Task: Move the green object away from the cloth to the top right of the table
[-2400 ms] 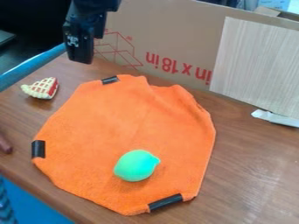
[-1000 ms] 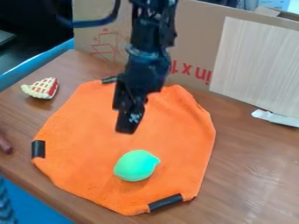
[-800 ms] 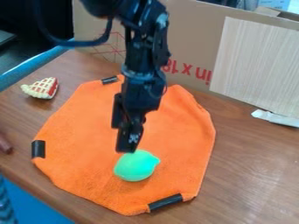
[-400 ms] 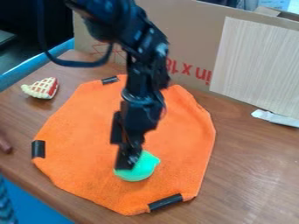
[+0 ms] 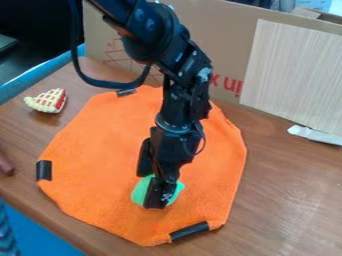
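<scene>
Cloth (image 5: pixel 100 140) taken as landmark, orange, spread on the brown wooden counter (image 5: pixel 287 200). Black tape pieces on its rim: one at the upper left (image 5: pixel 125 92), one at the left (image 5: pixel 44 170), one at the lower right (image 5: pixel 189 231).

Green object (image 5: pixel 139 192): on the cloth, in its lower middle part, partly covered by the gripper (image 5: pixel 149 191). Green shows on both sides of the nearer finger.

Gripper: over the lower middle of the cloth, pointing down at the green object. Fingers (image 5: pixel 155 196) parted, one nearer the camera in front of the green object, the other above and to its left. Contact appears likely at the nearer one, but the overlap hides whether they grip it. Arm (image 5: pixel 180 102) comes in from beyond the cloth's upper edge and crosses above its upper middle. A dark cable (image 5: pixel 110 83) hangs in a loop off the arm, near the cloth's top left.

Surroundings: pie slice (image 5: pixel 48 101) on the counter, left of the cloth's upper part, apart from it. Brown item (image 5: pixel 5 165), cut by the view's edge, left of the cloth. Cardboard (image 5: pixel 224 37) upright behind the cloth. Pale wood-grain panel (image 5: pixel 294 75) against it, beyond the cloth's upper right. White strip (image 5: pixel 314 135) right of the cloth, at the panel's foot.
</scene>
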`<state>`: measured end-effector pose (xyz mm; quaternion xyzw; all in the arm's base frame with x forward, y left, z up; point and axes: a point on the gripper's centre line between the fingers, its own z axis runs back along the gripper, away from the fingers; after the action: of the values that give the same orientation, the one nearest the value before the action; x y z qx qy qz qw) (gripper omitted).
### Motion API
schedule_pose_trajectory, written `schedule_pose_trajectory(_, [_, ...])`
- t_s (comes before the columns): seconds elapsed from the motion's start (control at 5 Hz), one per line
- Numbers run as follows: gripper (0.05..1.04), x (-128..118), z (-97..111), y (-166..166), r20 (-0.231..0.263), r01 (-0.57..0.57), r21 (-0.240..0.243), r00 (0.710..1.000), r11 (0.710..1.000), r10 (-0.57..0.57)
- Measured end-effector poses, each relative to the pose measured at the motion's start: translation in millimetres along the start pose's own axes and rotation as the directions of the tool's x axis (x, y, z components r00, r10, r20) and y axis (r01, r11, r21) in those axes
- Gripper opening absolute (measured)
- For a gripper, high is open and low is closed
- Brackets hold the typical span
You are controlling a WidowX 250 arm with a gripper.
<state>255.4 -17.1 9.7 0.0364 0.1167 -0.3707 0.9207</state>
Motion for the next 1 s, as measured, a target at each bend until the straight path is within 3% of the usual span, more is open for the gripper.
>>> schedule_pose_trajectory(0.2, [0.972,13.7,0.0,-3.0,-0.023,-0.001,0.018,1.0,1.0,0.002])
schedule_pose_trajectory(0.4, [0.828,21.5,-2.3,-0.1,-0.05,-0.013,0.01,0.999,1.0,0.013])
schedule_pose_trajectory(0.8, [0.828,34.2,8.6,2.8,-0.057,-0.008,0.014,0.998,1.0,0.009])
schedule_pose_trajectory(1.0, [0.828,51.2,31.2,0.3,-0.044,-0.027,0.031,0.999,0.999,0.029])
